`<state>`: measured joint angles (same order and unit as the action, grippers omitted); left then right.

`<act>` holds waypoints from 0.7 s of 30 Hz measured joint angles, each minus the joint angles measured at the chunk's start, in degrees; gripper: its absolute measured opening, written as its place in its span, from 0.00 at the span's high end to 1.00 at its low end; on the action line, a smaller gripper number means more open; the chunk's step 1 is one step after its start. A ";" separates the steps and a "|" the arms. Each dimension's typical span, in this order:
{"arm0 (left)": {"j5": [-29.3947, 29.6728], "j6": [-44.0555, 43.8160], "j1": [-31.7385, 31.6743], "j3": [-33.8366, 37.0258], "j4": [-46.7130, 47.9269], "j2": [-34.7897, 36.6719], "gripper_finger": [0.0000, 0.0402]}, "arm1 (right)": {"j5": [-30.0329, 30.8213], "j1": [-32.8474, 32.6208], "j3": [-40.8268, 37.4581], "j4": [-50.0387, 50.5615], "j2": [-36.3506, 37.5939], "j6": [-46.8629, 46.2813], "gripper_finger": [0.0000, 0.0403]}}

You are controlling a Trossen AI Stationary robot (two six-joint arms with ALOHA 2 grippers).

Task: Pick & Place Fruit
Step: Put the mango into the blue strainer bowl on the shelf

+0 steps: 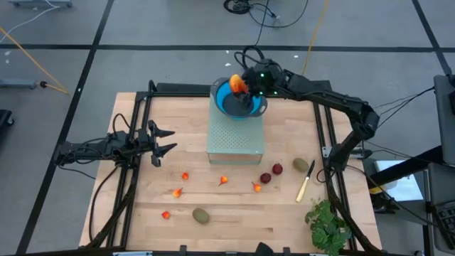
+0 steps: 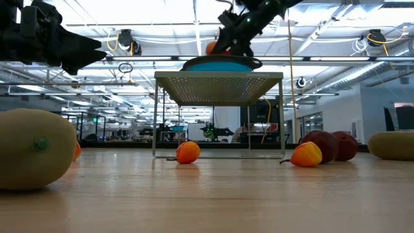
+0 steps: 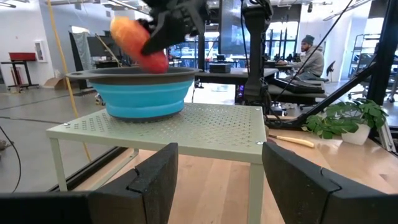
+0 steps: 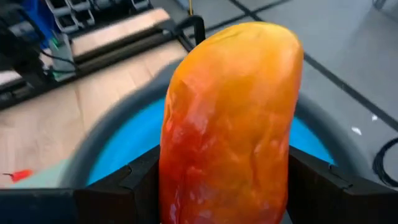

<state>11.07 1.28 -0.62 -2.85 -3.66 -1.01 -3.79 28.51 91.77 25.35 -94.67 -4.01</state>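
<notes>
My right tool (image 1: 240, 85) pinches the orange fruit (image 4: 230, 118) over the blue bowl (image 1: 234, 107), top centre. Placing step; next, lower and release. My left tool (image 1: 162, 143) waits spread, frame left.

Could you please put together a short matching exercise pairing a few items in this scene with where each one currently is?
Things:
1. orange-red oblong fruit
2. blue bowl
3. yellow-handled knife
4. leafy green bunch

Places:
A. on the pale green perforated stand
B. at the table's near right corner
C. held in the right gripper over the bowl
D. flat on the table, right of the dark red fruits

Pairs: 1-C, 2-A, 3-D, 4-B
</notes>
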 joint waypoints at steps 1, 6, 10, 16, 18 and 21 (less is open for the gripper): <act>0.00 -0.02 0.01 0.00 0.00 0.00 0.42 | -0.02 0.10 0.00 0.34 -0.45 0.14 0.39; 0.00 -0.02 0.00 0.00 0.00 0.00 0.42 | -0.81 0.42 0.00 0.90 -1.86 0.18 0.39; 0.00 -0.02 0.02 0.00 0.00 0.00 0.42 | -0.83 0.41 0.00 2.21 -1.78 0.20 0.39; 0.00 -0.02 0.02 0.00 0.00 0.00 0.42 | -0.81 0.40 0.00 4.93 -1.80 0.20 0.39; 0.00 -0.02 0.00 0.00 0.00 0.00 0.42 | -0.81 0.40 0.00 5.86 -1.80 0.20 0.39; 0.00 -0.02 0.00 0.00 0.00 0.00 0.42 | -0.81 0.31 0.00 6.88 -1.82 0.20 0.39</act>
<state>11.07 1.26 -0.62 -2.85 -3.66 -1.01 -4.60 28.82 91.77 32.22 -96.49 -3.81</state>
